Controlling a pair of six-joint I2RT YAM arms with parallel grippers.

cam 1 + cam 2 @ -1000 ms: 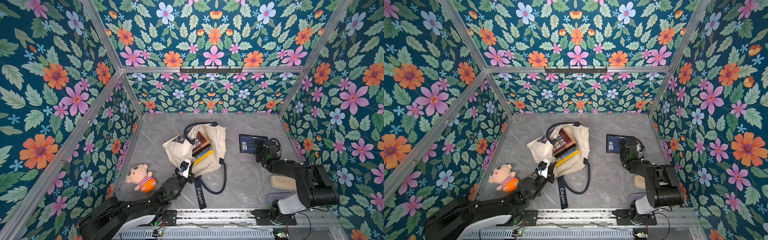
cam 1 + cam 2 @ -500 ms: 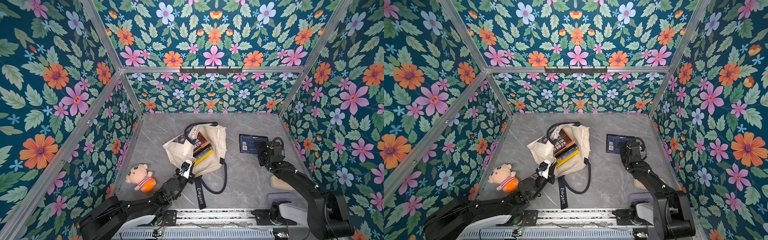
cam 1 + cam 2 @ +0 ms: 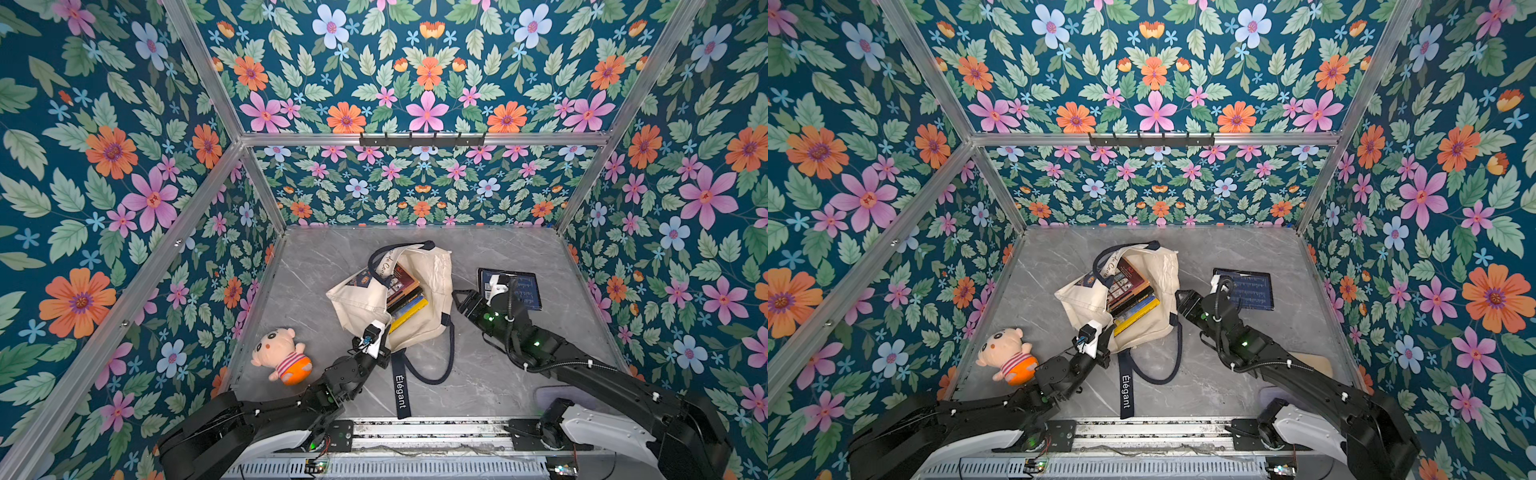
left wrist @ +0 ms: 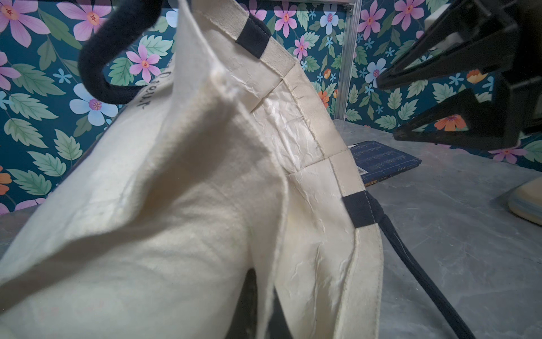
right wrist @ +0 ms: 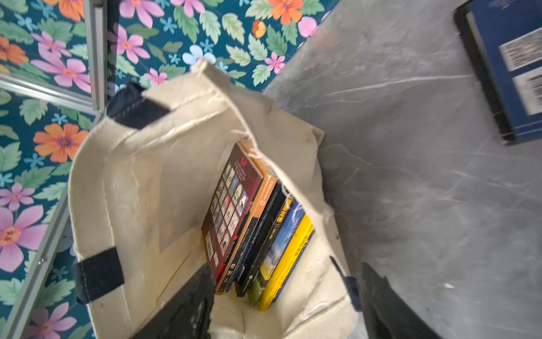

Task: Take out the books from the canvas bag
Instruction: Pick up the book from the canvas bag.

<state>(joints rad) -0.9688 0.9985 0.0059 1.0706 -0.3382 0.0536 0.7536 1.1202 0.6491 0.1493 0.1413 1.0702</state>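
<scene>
The cream canvas bag (image 3: 432, 274) lies open in mid-table in both top views, with several books (image 3: 405, 297) stacked on edge inside, a yellow one nearest the front. In the right wrist view the books (image 5: 258, 232) show dark, orange, blue and yellow spines. One dark blue book (image 3: 519, 291) lies flat on the table to the right of the bag. My left gripper (image 3: 379, 334) is shut on a fold of the canvas bag (image 4: 205, 176) at its near rim. My right gripper (image 3: 462, 298) hovers open at the bag's right side, with nothing between its fingers (image 5: 187, 305).
A pink plush doll (image 3: 282, 356) lies at the front left. The navy strap reading Elegant (image 3: 401, 392) trails toward the front rail, with a handle loop (image 3: 432, 374) beside it. A beige pad (image 3: 1310, 359) sits at the front right. Floral walls close three sides.
My right gripper left the dark blue book on the table and swung left to the bag's opening, its jaws narrowing somewhat. The left gripper has stayed on the bag's rim.
</scene>
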